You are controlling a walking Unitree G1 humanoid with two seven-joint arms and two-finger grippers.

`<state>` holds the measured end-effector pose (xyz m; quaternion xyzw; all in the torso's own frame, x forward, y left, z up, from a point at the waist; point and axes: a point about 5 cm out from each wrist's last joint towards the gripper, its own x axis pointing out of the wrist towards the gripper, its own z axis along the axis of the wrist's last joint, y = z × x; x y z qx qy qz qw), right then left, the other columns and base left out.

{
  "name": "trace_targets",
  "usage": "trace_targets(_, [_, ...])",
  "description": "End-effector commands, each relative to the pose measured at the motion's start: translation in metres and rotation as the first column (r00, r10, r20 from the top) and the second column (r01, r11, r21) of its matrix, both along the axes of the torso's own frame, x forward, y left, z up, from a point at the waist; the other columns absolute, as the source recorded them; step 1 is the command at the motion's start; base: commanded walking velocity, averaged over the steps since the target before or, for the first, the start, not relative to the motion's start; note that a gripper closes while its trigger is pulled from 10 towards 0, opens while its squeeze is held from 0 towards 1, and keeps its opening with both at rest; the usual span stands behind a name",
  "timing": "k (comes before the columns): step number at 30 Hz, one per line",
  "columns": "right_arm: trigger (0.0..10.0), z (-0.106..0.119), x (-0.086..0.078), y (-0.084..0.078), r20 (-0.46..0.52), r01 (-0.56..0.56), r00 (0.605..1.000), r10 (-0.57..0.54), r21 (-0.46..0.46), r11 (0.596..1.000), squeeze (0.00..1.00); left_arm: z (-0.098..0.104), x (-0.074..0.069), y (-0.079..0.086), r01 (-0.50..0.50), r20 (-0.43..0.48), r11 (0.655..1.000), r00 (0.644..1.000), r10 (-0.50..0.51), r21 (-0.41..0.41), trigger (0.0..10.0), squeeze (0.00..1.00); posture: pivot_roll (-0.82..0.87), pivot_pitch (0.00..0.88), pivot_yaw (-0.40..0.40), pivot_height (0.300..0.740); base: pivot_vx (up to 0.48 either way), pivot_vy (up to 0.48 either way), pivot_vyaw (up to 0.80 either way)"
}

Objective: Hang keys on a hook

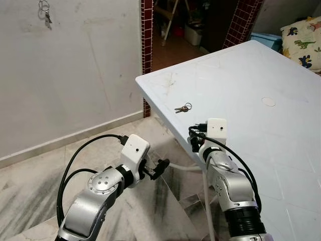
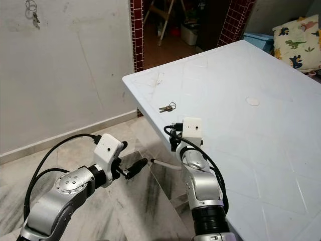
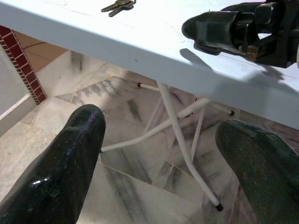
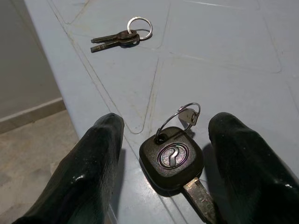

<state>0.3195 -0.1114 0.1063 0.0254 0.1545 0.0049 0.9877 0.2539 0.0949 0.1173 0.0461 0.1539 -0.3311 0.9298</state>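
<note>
White table (image 1: 281,65), keys (image 1: 183,108) near its edge (another set (image 1: 45,11) on wall), both arms low.

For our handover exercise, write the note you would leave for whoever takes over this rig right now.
Right gripper: open, on the white plastic table, fingers either side of the black-headed car key on a wire ring; not gripped.
Left gripper: open, idle beside the table over the floor.
Small metal keys on a ring: near the table edge.
Another key bunch already hangs on the grey wall.
Left: grip, carry, hang.

Two small metal keys on a ring (image 1: 183,108) and a black-headed car key (image 4: 172,158) are carried by the white plastic tabletop (image 1: 261,75).
</note>
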Motion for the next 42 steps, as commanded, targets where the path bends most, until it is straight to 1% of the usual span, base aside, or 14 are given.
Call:
trace_targets(1, [7.1, 0.003, 0.003, -0.001, 0.016, 0.013, 1.0, -0.013, -0.008, 1.0, 0.0, 0.003, -0.001, -0.003, 0.017, 0.014, 1.0, 1.0, -0.017, 0.003, 10.0, 0.0, 0.22, 0.085, -0.04, 0.74, 0.0, 0.0, 0.0])
trace_targets(2, [7.1, 0.003, 0.003, -0.001, 0.016, 0.013, 1.0, -0.013, -0.008, 1.0, 0.0, 0.003, -0.001, -0.003, 0.017, 0.014, 1.0, 1.0, -0.017, 0.003, 10.0, 0.0, 0.22, 0.085, -0.04, 0.74, 0.0, 0.0, 0.0])
trace_targets(3, [6.5, 0.003, 0.003, 0.0, 0.018, 0.013, 1.0, -0.013, -0.008, 1.0, 0.0, 0.003, -0.002, -0.003, 0.014, 0.014, 1.0, 1.0, -0.014, 0.002, 10.0, 0.0, 0.22, 0.085, -0.04, 0.74, 0.0, 0.0, 0.0])
trace_targets(4, [2.9, 0.002, 0.004, 0.001, 0.019, 0.013, 1.0, -0.013, -0.006, 1.0, 0.0, 0.003, -0.002, -0.002, 0.014, 0.014, 1.0, 1.0, -0.014, 0.002, 10.0, 0.0, 0.22, 0.085, -0.04, 0.74, 0.0, 0.0, 0.0])
trace_targets(5, [0.8, 0.002, 0.004, 0.002, 0.018, 0.013, 1.0, -0.013, -0.005, 1.0, 0.0, 0.003, -0.002, -0.002, 0.013, 0.014, 1.0, 1.0, -0.013, 0.002, 10.0, 0.0, 0.22, 0.085, -0.04, 0.74, 0.0, 0.0, 0.0])
trace_targets(6, [0.8, 0.001, 0.004, 0.002, 0.018, 0.013, 1.0, -0.013, -0.005, 1.0, 0.0, 0.003, -0.002, -0.002, 0.013, 0.014, 1.0, 1.0, -0.013, 0.002, 10.0, 0.0, 0.22, 0.085, -0.04, 0.74, 0.0, 0.0, 0.0])
trace_targets(7, [0.0, 0.001, 0.004, 0.003, 0.018, 0.014, 1.0, -0.014, -0.002, 1.0, 0.0, 0.003, -0.002, -0.002, 0.012, 0.014, 1.0, 1.0, -0.012, 0.002, 10.0, 0.0, 0.22, 0.085, -0.04, 0.74, 0.0, 0.0, 0.0])
trace_targets(23, [0.0, -0.005, 0.008, 0.008, 0.01, 0.014, 1.0, -0.014, -0.01, 1.0, 0.0, 0.002, 0.0, -0.004, 0.027, -0.001, 1.0, 1.0, -0.027, 0.001, 10.0, 0.0, 0.22, 0.09, -0.04, 0.74, 0.0, 0.0, 0.0])
trace_targets(34, [0.0, -0.008, 0.009, 0.006, 0.012, 0.031, 0.999, -0.031, -0.023, 0.999, 0.0, 0.003, 0.0, -0.004, 0.022, 0.004, 1.0, 1.0, -0.022, 0.001, 10.0, 0.0, 0.22, 0.091, -0.038, 0.74, 0.0, 0.0, 0.0])
trace_targets(42, [0.0, -0.009, 0.009, -0.001, 0.022, 0.054, 0.998, -0.053, -0.039, 0.998, 0.0, 0.004, 0.0, -0.005, 0.023, 0.008, 1.0, 1.0, -0.023, -0.001, 10.0, 0.0, 0.22, 0.093, -0.039, 0.74, 0.0, 0.0, 0.0])
